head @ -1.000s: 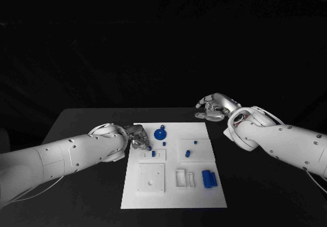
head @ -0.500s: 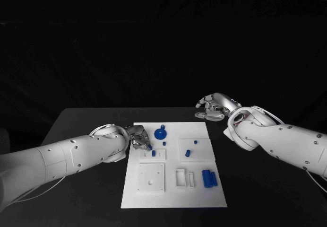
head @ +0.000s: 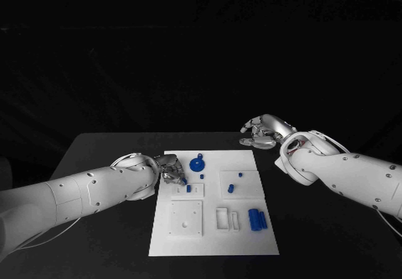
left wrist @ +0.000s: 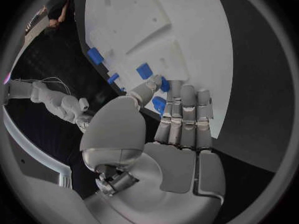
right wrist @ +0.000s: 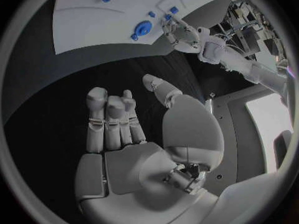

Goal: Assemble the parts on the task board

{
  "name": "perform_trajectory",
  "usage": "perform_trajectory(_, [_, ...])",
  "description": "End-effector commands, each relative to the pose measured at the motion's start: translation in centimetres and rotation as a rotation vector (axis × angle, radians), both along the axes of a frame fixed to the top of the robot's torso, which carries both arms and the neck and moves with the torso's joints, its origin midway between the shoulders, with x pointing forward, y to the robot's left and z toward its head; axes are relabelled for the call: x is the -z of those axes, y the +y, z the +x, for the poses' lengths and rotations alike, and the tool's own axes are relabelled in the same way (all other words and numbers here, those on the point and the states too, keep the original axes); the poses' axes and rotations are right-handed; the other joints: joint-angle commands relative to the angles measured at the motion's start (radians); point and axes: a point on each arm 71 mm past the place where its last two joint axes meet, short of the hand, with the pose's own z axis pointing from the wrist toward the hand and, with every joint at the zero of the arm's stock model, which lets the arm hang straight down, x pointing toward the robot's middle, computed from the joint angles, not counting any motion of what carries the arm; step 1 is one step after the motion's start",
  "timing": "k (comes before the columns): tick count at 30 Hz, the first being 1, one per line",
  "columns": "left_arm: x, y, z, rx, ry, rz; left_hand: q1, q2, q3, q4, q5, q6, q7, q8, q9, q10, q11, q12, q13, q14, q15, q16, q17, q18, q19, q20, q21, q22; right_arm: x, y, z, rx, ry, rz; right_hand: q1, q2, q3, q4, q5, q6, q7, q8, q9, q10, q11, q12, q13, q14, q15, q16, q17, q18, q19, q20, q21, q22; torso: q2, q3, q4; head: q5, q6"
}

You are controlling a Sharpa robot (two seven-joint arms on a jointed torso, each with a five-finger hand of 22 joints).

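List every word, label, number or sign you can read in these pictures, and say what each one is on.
None: no readable text in any view.
The task board is plain white, with no print that shows.
The blue parts bear no marks.
The left hand and the right hand show no lettering.

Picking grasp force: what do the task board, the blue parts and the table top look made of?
Task board: matte white, likely plastic; even tone, crisp recesses.
Blue parts: probably plastic, uniform colour, faint sheen.
Table: dull black with no glare; material unclear.
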Motion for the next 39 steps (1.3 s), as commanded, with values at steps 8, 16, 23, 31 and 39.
perform_trajectory(8, [0.4, -0.2, -0.2, 0.015, 0.008, -0.027, 0.003, 0.038, 0.039, 0.022, -0.004, 0.062, -0.021, 0.035, 0.011, 0.037, -0.018, 0.011, -0.006, -0.001, -0.015, 0.006, 0.0, -0.003, -0.003, -0.053, -0.01, 0.007, 0.1, 0.1, 0.0, -0.016, 0.0, -0.012, 0.006, 0.008, 0.001, -0.002, -0.003, 0.001, 0.007, 0.002, -0.001, -0.006, 0.002, 0.004, -0.001, 0.0, -0.001, -0.003, 0.001, 0.068, -0.003, -0.006, -0.004, 0.017, 0.0, 0.0003, 0.0, 0.0, 0.001])
perform_trajectory(16, [0.4, 0.1, -0.3, 0.0, 0.018, -0.053, -0.003, 0.062, 0.061, 0.039, -0.004, 0.081, -0.03, 0.046, 0.013, 0.065, -0.025, 0.006, -0.016, 0.0, -0.021, 0.009, 0.0, -0.006, -0.003, -0.057, -0.011, 0.01, 0.1, 0.1, 0.0, -0.015, 0.0, -0.012, 0.007, 0.008, 0.002, -0.003, -0.004, 0.001, 0.007, 0.002, -0.002, -0.006, 0.002, 0.004, -0.002, 0.0, -0.001, -0.003, 0.001, 0.068, -0.003, -0.006, -0.005, 0.017, 0.0, 0.0003, 0.0001, 0.001, 0.002])
perform_trajectory(23, [0.4, 0.4, -0.3, -0.018, 0.035, -0.072, -0.004, 0.066, 0.065, 0.039, -0.004, 0.084, -0.032, 0.049, 0.014, 0.072, -0.027, 0.005, -0.019, 0.0, -0.022, 0.01, 0.0, -0.007, -0.002, -0.059, -0.011, 0.011, 0.1, 0.1, 0.0, -0.015, 0.001, -0.013, 0.007, 0.008, 0.002, -0.003, -0.004, 0.001, 0.007, 0.002, -0.002, -0.006, 0.002, 0.005, -0.002, 0.0, -0.001, -0.003, 0.001, 0.068, -0.003, -0.006, -0.005, 0.017, 0.0, 0.0004, 0.0, 0.002, 0.004])
perform_trajectory(31, [0.5, 0.4, -0.2, -0.024, 0.042, -0.077, -0.003, 0.064, 0.068, 0.035, -0.004, 0.085, -0.033, 0.05, 0.014, 0.076, -0.027, 0.003, -0.021, 0.0, -0.023, 0.011, 0.0, -0.007, -0.002, -0.061, -0.011, 0.012, 0.1, 0.1, 0.0, -0.016, 0.002, -0.013, 0.008, 0.009, 0.002, -0.004, -0.004, 0.001, 0.007, 0.002, -0.002, -0.006, 0.002, 0.005, -0.002, 0.0, -0.001, -0.003, 0.001, 0.068, -0.003, -0.006, -0.005, 0.017, 0.0, 0.0006, 0.0009, 0.002, 0.005])
perform_trajectory(39, [0.5, 1.3, -0.6, -0.075, 0.083, -0.145, -0.005, 0.065, 0.073, 0.033, 0.0, 0.092, -0.035, 0.055, 0.015, 0.088, -0.03, 0.005, -0.022, 0.002, -0.025, 0.013, 0.001, -0.009, 0.0, -0.062, -0.011, 0.013, 0.1, 0.0, 0.0, -0.014, 0.002, -0.013, 0.008, 0.009, 0.002, -0.004, -0.005, 0.001, 0.007, 0.002, -0.002, -0.007, 0.003, 0.005, -0.003, 0.0, -0.001, -0.003, 0.001, 0.068, -0.003, -0.006, -0.005, 0.017, 0.0, 0.0009, 0.0002, 0.003, 0.004])
